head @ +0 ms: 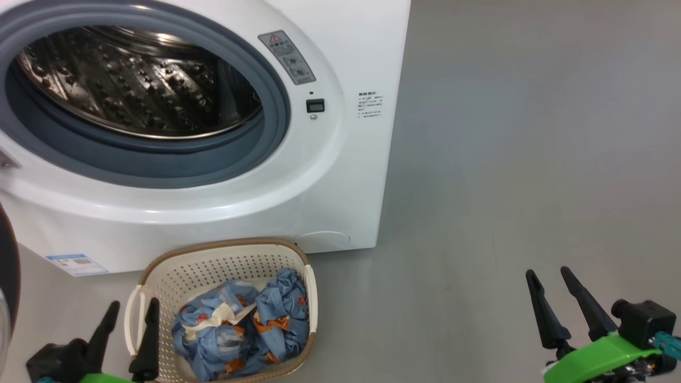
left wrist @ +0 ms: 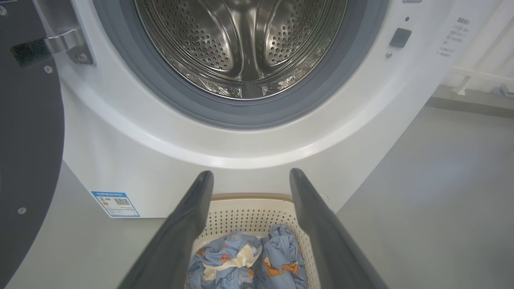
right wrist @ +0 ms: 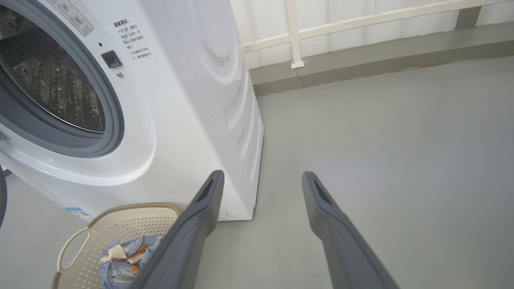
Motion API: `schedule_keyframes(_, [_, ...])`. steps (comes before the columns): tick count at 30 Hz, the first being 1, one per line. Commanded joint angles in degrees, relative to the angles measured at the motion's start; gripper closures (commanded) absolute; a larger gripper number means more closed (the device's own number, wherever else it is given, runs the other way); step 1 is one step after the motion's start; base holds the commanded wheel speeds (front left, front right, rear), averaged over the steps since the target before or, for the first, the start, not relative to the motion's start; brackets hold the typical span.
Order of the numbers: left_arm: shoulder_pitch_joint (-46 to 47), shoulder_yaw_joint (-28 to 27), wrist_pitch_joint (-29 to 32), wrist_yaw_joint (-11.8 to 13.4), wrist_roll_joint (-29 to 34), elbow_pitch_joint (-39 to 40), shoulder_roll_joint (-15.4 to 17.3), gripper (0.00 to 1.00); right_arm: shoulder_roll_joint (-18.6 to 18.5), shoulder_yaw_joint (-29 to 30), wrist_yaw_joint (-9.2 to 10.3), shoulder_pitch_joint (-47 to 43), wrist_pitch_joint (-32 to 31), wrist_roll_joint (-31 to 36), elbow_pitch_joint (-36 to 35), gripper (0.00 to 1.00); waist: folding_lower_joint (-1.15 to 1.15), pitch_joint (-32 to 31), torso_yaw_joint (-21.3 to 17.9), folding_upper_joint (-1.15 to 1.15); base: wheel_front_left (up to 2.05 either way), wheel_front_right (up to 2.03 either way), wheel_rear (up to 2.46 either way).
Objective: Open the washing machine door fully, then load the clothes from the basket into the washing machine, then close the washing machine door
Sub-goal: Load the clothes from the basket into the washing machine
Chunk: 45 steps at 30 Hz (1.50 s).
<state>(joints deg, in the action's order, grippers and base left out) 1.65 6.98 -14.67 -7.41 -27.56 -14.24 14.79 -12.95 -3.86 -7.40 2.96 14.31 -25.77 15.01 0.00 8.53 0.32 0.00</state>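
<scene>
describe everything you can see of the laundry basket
The basket is small, cream-white plastic with perforated walls, a brown woven-look rim and looped white side handles. It stands upright on the grey floor just before the lower front of the washing machine; whether they touch is unclear. Crumpled light blue clothes with orange-brown prints and cream trim lie inside, below the rim. The left gripper, jaws open, is by its left handle; contact can't be judged.

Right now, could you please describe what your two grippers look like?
The left gripper and right gripper each have two long, tapering black fingers on a bright green body. Beside the right one sits a black block with a teal connector.
</scene>
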Motion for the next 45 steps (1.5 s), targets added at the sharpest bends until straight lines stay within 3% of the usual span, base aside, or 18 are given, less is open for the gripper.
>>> schedule_keyframes(1, [2.74, -1.67, -0.33, -0.08, -0.81, 0.22, 0.89, 0.0, -0.59, -1.62, -0.09, 2.33, 0.69, 0.4, -1.66, 0.0, 0.0, 1.04, -0.47, 0.0, 0.0, 0.0, 0.0])
schedule_keyframes(10, [8.74, 2.5, -0.33, -0.08, -1.93, -9.3, 0.03, 0.0, 1.14, -1.88, -0.09, 5.44, 0.69, 1.5, -2.8, 0.0, 0.0, 8.35, -2.04, 0.0, 0.0, 0.0, 0.0])
schedule_keyframes(26, [28.15, 13.83, -0.33, -0.08, -9.5, -32.15, 3.55, 0.0, 4.26, -2.18, -0.09, 13.48, 0.69, 4.24, -4.83, 0.0, 0.0, 24.14, -4.38, 0.0, 0.0, 0.0, 0.0])
schedule_keyframes(33, [35.25, 19.85, -0.33, -0.08, -14.55, -41.11, 4.62, 0.0, 4.82, -2.49, -0.09, 15.77, 0.69, 5.01, -5.43, 0.0, 0.0, 28.18, -4.71, 0.0, 0.0, 0.0, 0.0])
schedule_keyframes(45, [42.31, 30.08, 3.52, -0.08, -22.08, -47.92, 6.99, 0.0, 5.34, -3.62, -0.09, 17.96, 0.69, 5.53, -5.67, 0.0, 0.0, 32.74, -5.7, 0.0, 0.0, 0.0, 0.0])
